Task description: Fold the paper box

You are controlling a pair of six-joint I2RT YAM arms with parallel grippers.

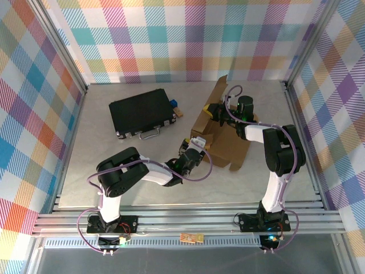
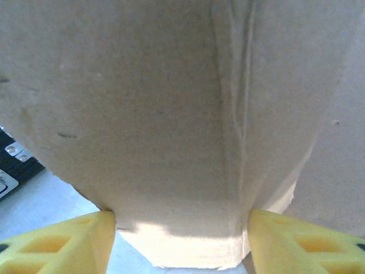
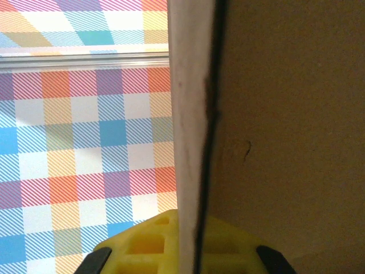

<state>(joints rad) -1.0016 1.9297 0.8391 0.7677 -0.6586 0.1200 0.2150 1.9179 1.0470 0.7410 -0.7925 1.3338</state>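
The paper box [image 1: 228, 145] is brown cardboard, partly raised, at the table's centre right. A flap stands up at its back. My left gripper [image 1: 197, 145] is at the box's left front corner. In the left wrist view a cardboard flap [image 2: 159, 103] hangs between the wide-apart yellow fingers [image 2: 63, 245], and its side edges touch both of them. My right gripper [image 1: 218, 111] is at the box's back left. In the right wrist view it is shut on an upright cardboard panel [image 3: 285, 114], seen edge-on between the yellow fingers [image 3: 142, 240].
A black case [image 1: 142, 113] with a metal handle lies left of the box, and its corner shows in the left wrist view [image 2: 11, 165]. Small blue and yellow blocks [image 1: 175, 105] sit by its right end. Plaid walls and metal rails [image 1: 302, 131] enclose the table.
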